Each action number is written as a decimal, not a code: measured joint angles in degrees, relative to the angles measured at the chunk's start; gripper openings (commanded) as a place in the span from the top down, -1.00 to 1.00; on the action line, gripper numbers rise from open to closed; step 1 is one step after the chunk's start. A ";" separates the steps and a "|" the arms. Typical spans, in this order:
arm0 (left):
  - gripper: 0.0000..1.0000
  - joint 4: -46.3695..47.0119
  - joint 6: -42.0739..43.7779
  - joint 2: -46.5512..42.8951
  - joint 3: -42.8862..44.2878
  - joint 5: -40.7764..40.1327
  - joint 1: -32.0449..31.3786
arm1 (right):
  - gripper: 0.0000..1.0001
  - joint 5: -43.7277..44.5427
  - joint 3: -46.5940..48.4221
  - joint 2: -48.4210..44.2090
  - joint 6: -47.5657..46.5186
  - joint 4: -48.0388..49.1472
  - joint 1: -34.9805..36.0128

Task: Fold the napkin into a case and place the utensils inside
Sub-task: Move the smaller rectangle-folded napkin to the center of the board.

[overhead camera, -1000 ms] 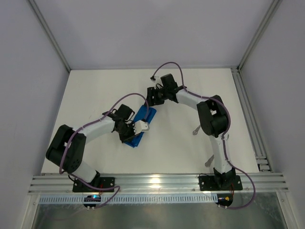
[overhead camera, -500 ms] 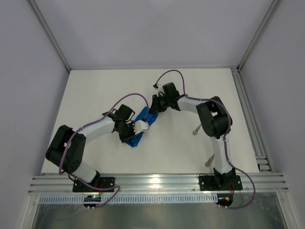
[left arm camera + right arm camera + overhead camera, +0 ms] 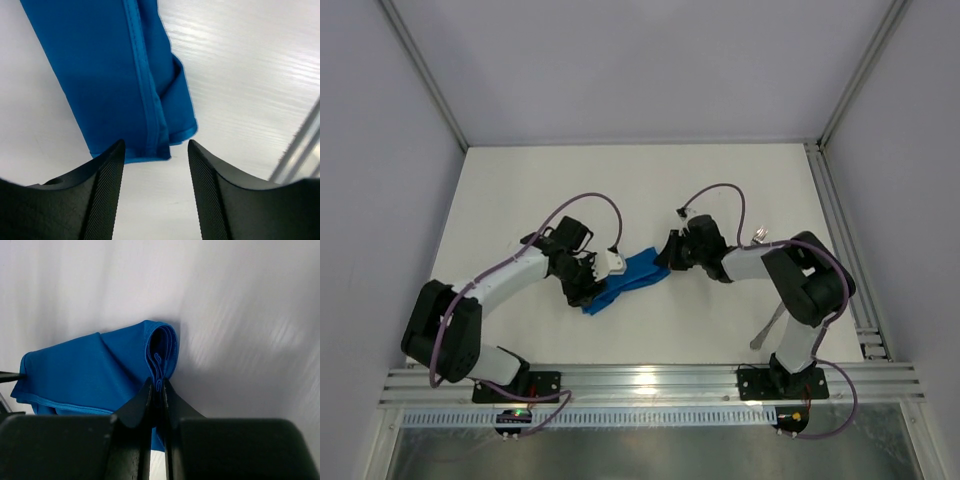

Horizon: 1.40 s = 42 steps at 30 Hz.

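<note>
The bright blue napkin lies folded as a narrow strip across the table's middle, running from lower left to upper right. My right gripper is shut on the strip's right end; in the right wrist view the jaws pinch the layered fold of the napkin, which is lifted a little there. My left gripper stands open just short of the strip's left end. The left wrist view shows nothing between its fingers, with the napkin lying flat ahead of them. Two silver utensils lie beside the right arm.
The right arm's forearm lies low over the table to the right of the napkin. An aluminium rail runs along the near edge, and another rail along the right side. White walls enclose the table.
My left gripper has opened and let go of the napkin. My right gripper has shut on the far end and drawn it right and nearer, turning the strip.
</note>
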 measured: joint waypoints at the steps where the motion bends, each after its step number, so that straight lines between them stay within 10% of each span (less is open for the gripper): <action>1: -0.14 -1.62 -0.02 -1.38 0.35 1.38 0.31 | 0.93 1.33 -2.05 -1.22 1.29 1.55 0.57; 21: -0.20 -9.81 -17.84 7.96 11.23 3.89 11.87 | 0.93 36.50 -23.65 -19.78 26.93 5.49 23.39; 42: -0.29 -15.04 -24.24 16.48 14.80 12.33 13.14 | 0.92 45.51 -23.65 -20.55 34.91 2.21 24.74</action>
